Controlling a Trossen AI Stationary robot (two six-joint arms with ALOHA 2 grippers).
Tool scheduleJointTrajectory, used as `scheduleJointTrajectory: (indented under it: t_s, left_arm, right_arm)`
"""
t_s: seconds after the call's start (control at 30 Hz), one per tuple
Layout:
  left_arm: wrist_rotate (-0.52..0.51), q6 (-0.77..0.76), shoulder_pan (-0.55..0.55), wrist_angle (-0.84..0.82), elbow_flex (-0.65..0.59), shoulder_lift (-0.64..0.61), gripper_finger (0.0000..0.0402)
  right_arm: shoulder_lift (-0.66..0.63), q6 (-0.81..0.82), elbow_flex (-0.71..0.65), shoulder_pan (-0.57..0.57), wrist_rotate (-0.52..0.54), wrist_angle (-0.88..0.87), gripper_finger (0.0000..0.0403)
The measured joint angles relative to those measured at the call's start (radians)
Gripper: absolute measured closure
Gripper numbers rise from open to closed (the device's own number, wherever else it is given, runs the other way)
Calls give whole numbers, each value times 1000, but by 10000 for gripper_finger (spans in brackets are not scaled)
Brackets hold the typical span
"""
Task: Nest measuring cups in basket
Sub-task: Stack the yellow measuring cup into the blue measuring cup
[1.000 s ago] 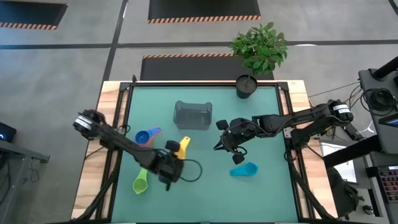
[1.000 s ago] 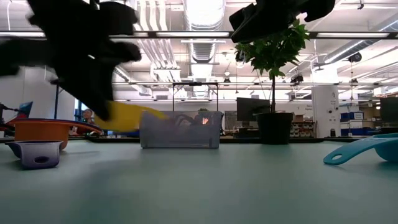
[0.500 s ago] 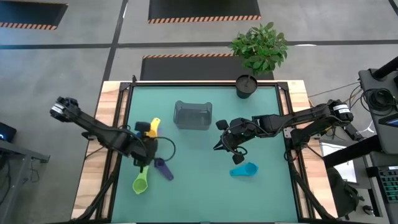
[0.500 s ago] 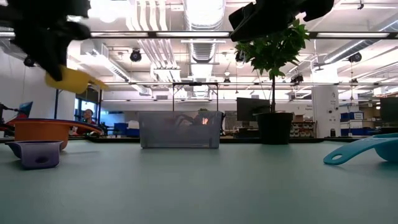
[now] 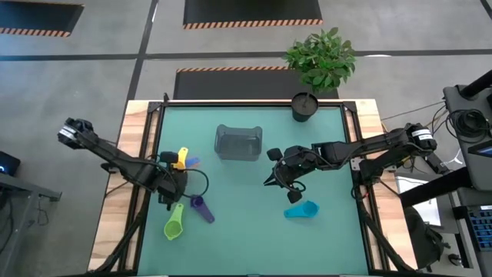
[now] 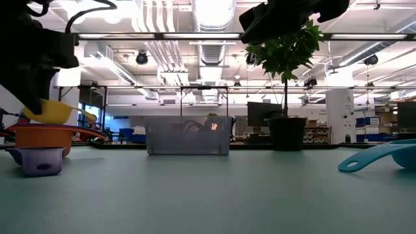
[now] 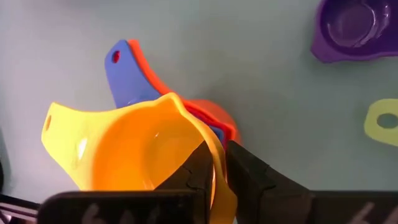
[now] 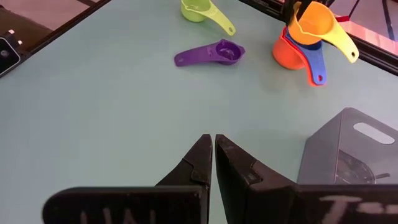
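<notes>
While the left claw pinches the yellow cup over the orange-blue stack, nothing sits in the basket; at its 7 o'clock lie purple and green; cyan at 5; right claw closed, empty

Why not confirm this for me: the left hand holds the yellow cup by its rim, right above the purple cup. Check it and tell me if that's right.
Not quite. The left hand does hold the yellow cup by its rim, but above the stacked orange cup and blue cup, not the purple cup, which lies apart. The left wrist view shows it.
</notes>
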Motion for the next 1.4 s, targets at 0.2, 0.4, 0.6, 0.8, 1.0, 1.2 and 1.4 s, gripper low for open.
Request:
scheduleJointTrajectory:
  t_s: [0.2,0.4,0.6,0.8,1.0,1.2,1.4]
  left_arm:
    - [0,0,0,-2,-5,25,379]
    - [0,-11,0,-12,-8,72,373]
    - [-3,-14,0,-11,-8,119,332]
    - [-1,-16,0,-25,19,146,282]
    - [10,-40,0,-58,97,151,257]
    - [-20,-55,3,-66,204,147,274]
    - [-100,-153,38,-87,186,137,371]
  right_arm:
    - [0,-1,0,0,0,1,394]
    - [0,-1,0,0,0,1,394]
    - [0,-1,0,0,0,1,394]
    - [0,-1,0,0,0,1,394]
    - [0,-2,0,0,0,0,394]
    - [0,-14,0,0,0,-14,394]
    - [0,-28,0,0,0,-28,394]
